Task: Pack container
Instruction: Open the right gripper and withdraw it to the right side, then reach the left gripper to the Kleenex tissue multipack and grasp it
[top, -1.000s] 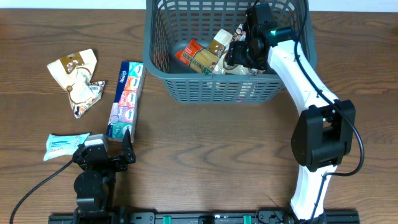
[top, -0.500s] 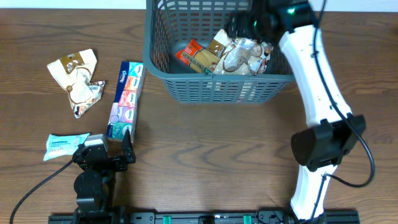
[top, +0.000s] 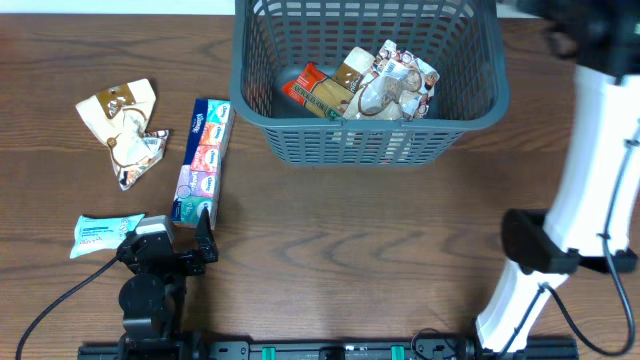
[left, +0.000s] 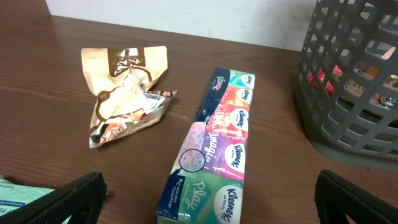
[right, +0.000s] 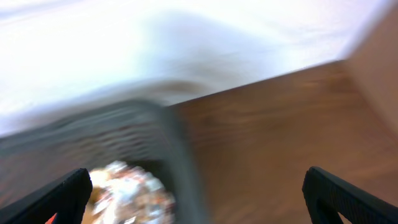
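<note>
**A:** Grippers first?

**B:** The left gripper (left: 210, 199) is spread wide and empty, low by the front-left corner of the table (top: 350, 225). The near end of the tissue pack (top: 203, 160) lies just ahead of its fingers, not gripped. The right gripper (right: 199, 200) is also spread wide with nothing between its fingers. Its wrist view is blurred, but places it raised beside the right wall of the basket (top: 370, 120).

**A:** Basket position?

**B:** At the table's far edge, right of centre, upright.

**A:** Count inside?

**B:** Three that I can make out, touching in a heap: one red packet (top: 312, 90), one tan packet (top: 352, 68) and one crumpled silvery packet (top: 397, 85).

**A:** Outside?

**B:** One tissue pack, lying lengthwise left of the basket. One pale blue packet (top: 105, 232) near the front-left corner. Crumpled tan wrapping (top: 122, 128) towards the left edge; one packet or two, I cannot tell.
</note>
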